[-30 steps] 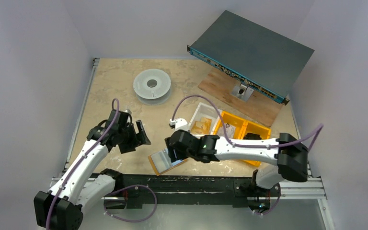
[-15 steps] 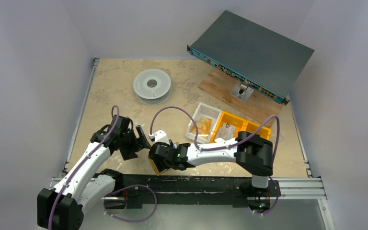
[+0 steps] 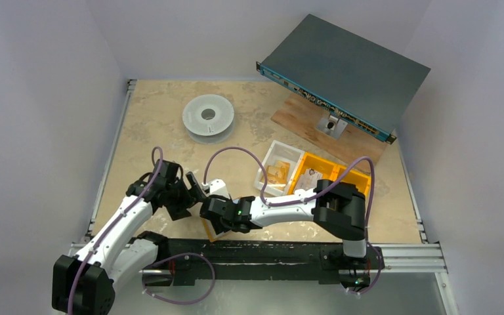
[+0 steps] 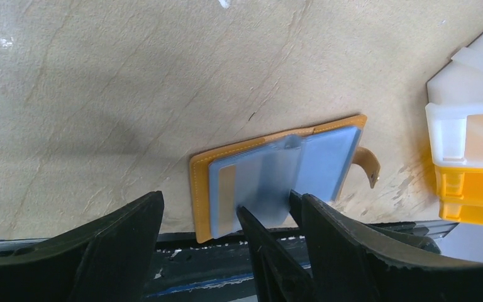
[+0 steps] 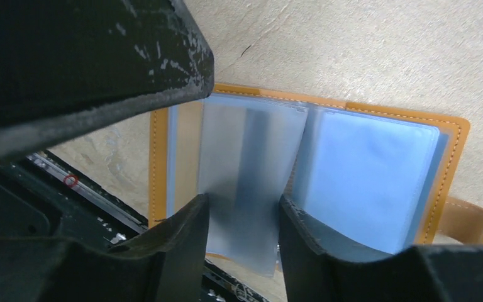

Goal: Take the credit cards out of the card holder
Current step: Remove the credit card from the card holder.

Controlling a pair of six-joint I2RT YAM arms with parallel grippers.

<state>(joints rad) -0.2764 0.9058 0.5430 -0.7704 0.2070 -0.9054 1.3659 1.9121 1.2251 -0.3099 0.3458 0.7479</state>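
The right tool (image 5: 244, 214) has swung onto the open mustard-orange leather card holder (image 4: 327, 160) at the counter's (image 4: 100, 94) near edge, jaws narrowing round a clear sleeve (image 5: 245, 157), gripped or not I cannot tell, so extraction looks imminent; the left tool (image 4: 233, 200) gapes empty.

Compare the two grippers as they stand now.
The left gripper is spread wide; the right gripper has its jaws drawn closer together. The left gripper holds nothing and sits beside the card holder; the right gripper has a finger on either side of one clear sleeve of it. Both have black fingers and face the open card holder.
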